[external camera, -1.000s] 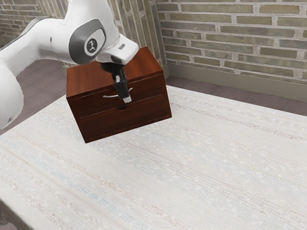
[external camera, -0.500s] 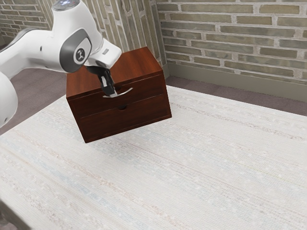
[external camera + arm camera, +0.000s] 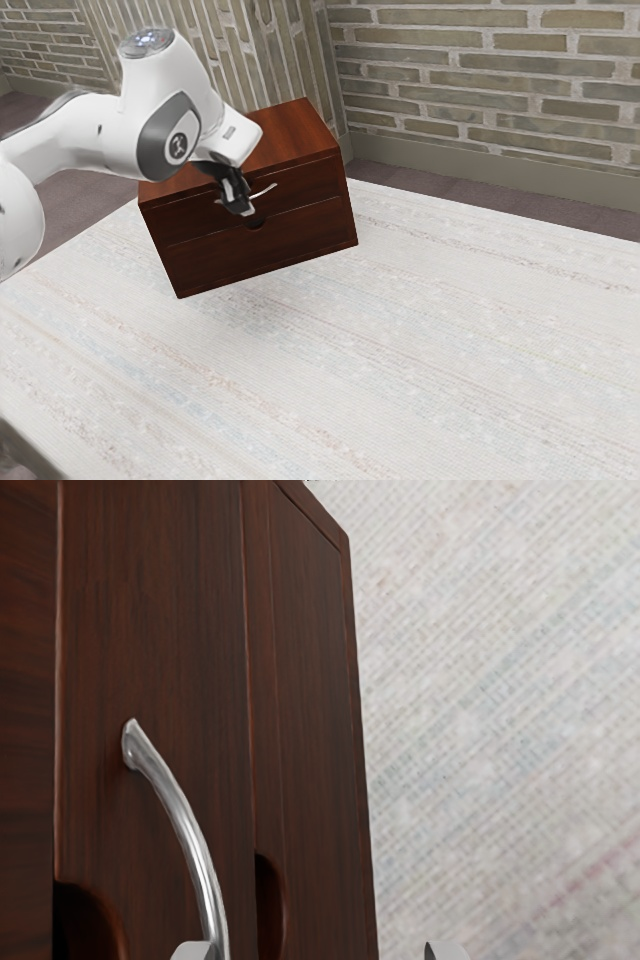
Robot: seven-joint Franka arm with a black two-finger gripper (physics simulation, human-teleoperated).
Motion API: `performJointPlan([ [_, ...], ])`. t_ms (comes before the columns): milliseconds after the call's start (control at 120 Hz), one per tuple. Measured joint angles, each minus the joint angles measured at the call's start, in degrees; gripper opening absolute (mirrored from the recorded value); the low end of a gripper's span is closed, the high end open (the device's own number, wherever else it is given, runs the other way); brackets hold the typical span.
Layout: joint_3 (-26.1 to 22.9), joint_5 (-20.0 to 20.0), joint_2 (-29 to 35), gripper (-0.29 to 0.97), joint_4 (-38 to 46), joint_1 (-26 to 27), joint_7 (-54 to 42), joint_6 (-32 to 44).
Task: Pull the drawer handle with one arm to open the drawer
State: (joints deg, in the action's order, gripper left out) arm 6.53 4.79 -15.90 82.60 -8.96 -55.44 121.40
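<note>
Drawer [image 3: 305,180] looked fully shut, its front flush with the rest of the little dark wooden chest [image 3: 262,248]. The chest sat on the pale table [image 3: 420,340] toward the exterior view's left, close to the brick wall [image 3: 480,70]. So none of the actual pull was done, as far as I could tell. The black gripper [image 3: 243,206] was right up at the curved silver handle [image 3: 264,188] with its fingers spread wide. In the wrist view the handle ran down just beside one fingertip [image 3: 196,948] without being pinched. My guess: closing on the handle and the whole pull were left to do.
</note>
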Motion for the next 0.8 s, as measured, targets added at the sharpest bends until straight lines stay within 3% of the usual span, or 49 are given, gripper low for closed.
performJointPlan([
  [800,1.9,-0.8,-1.6,0.08,1.3,0.3,1.6,5.1],
])
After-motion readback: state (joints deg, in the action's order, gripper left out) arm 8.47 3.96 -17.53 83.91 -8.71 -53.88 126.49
